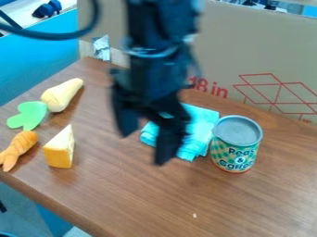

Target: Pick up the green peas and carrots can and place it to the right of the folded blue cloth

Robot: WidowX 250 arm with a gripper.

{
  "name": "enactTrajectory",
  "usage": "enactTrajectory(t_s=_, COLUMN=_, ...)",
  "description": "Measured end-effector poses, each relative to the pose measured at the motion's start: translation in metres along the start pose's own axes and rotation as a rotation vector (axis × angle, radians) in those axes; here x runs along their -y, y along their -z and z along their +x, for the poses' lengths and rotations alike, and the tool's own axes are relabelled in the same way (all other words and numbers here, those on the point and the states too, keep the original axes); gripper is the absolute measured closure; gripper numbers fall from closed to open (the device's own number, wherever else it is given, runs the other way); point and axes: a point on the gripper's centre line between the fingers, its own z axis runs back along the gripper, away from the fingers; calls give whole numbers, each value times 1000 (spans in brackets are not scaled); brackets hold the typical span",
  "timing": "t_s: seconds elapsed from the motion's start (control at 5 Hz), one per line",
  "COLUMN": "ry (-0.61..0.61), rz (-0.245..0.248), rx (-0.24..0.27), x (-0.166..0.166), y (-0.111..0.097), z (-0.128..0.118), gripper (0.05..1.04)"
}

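1. Nearest: small pale speck (194,215) on the wood-look tabletop (254,199), toward the front.
2. Left edge of the tabletop: orange toy carrot (18,150), ridged, lying with its narrow end toward the edge.
3. Right of the carrot and apart from it: cheese wedge (59,150), orange on the side facing the camera, pale on its slanted side, point up.
4. Over to the right: can (234,150), upright, grey top, green patterned label. It overlaps the cloth's right side in view; can't tell if they touch.
5. My gripper (145,147) hangs over the middle, pointing down, between wedge and can. My fingers (168,143) are open, tips well apart. I'm nearest the cloth, partly covering it from the camera. Can't tell how high I am above it.
6. Light-blue cloth (199,127): folded, lying on the tabletop behind my fingers, just left of the can.
7. Back on the left side: green lobed piece (28,115), flat, beyond the carrot. It meets the wide end of a pale tapered toy (62,95), whose narrow end points away toward the back.
8. Behind the tabletop: cardboard (226,55) with red line print, a crumpled silvery piece (101,48) near its left part, and a blue panel (37,65) at far left.
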Motion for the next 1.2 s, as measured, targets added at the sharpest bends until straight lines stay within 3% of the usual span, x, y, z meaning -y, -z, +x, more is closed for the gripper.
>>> enactTrajectory(t_s=0.2, ry=-39, rz=-55, rx=-50, x=-20, y=9, z=-38, gripper=83)
enactTrajectory(t_s=1.2, ry=-35, rz=-55, rx=-33, x=-21, y=7, z=-38, gripper=83)
